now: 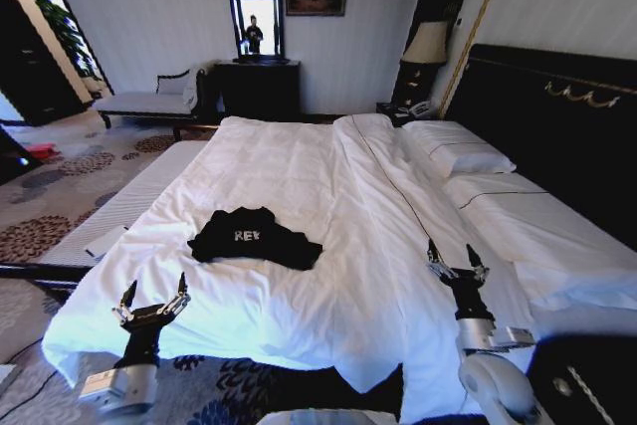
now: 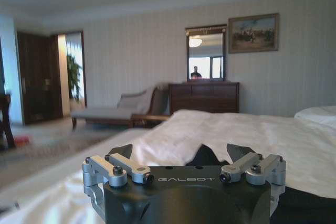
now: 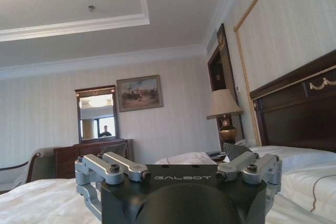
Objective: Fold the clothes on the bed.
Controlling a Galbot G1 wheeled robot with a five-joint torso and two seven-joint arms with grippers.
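While the crumpled T-shirt (image 1: 255, 236) lies mid-frame on the bed (image 1: 328, 176), I see my left claw (image 1: 151, 308) and right claw (image 1: 456, 266) spread apart at bottom.

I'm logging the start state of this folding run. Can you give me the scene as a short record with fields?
clothes: black T-shirt lying crumpled, unfolded, on the duvet near the foot
bed: white bed, pillows by the headboard
left gripper: open, above the bed's near edge, holding nothing
right gripper: open, above the bed's right side, holding nothing

Black "GALBOT"-marked gripper (image 2: 186, 171) bodies carry silver screwed finger links, on silver-white arm segments
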